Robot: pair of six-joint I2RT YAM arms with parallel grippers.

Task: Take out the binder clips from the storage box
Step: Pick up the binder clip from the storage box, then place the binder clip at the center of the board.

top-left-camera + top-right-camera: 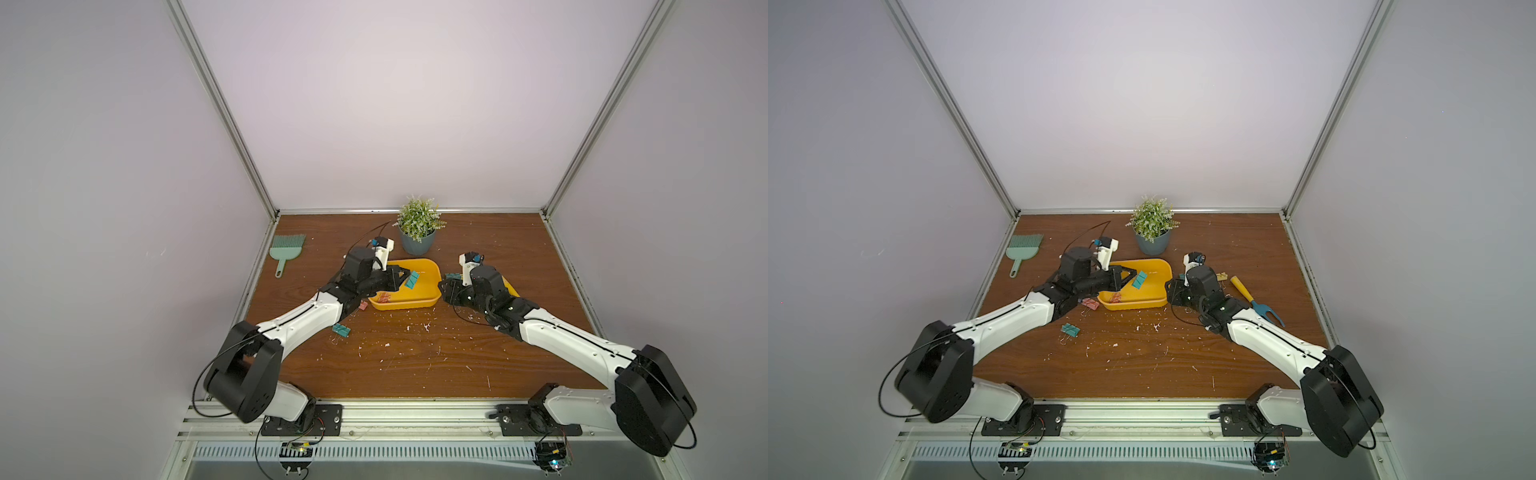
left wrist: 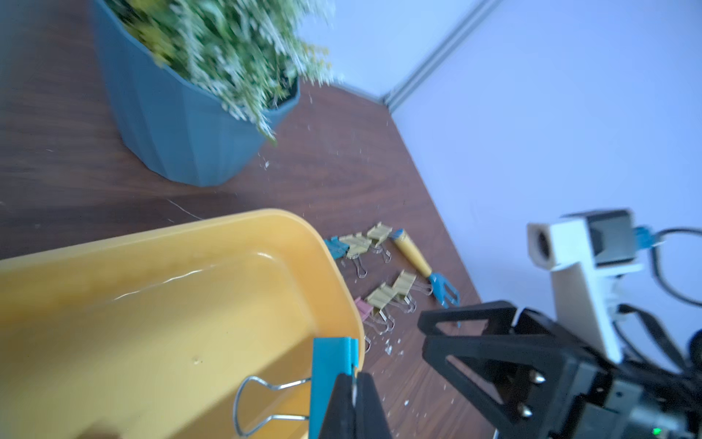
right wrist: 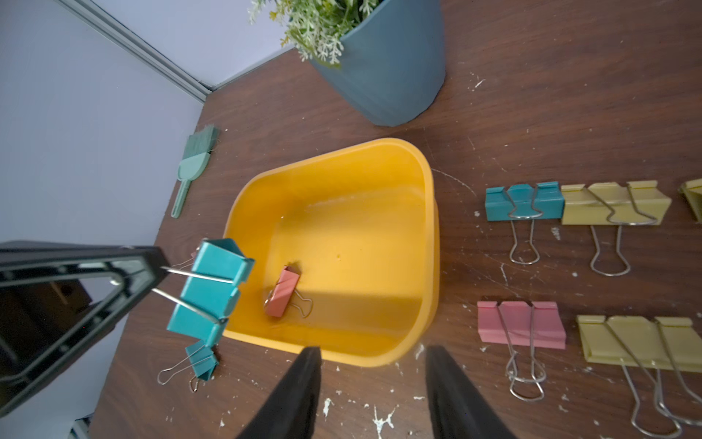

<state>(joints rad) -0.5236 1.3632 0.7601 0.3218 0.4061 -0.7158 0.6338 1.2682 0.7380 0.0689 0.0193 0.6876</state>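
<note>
left end effector (image 2: 355, 391): pinching a thin wire loop of the teal binder clip (image 3: 211, 289), a folded wedge, above the storage box (image 1: 415, 305), long axis slanted, loop toward that end effector | right end effector (image 3: 372, 353): spread, empty, beside the storage box | storage box: glossy yellow plastic, rounded corners, on scratched wood-grain table (image 1: 415, 361), pink binder clip (image 3: 283, 292) lying inside

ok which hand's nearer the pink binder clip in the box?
Left. The left hand, shut on a teal binder clip, hangs by the storage box end holding the pink binder clip; the right hand is open, outside the opposite end.
</note>
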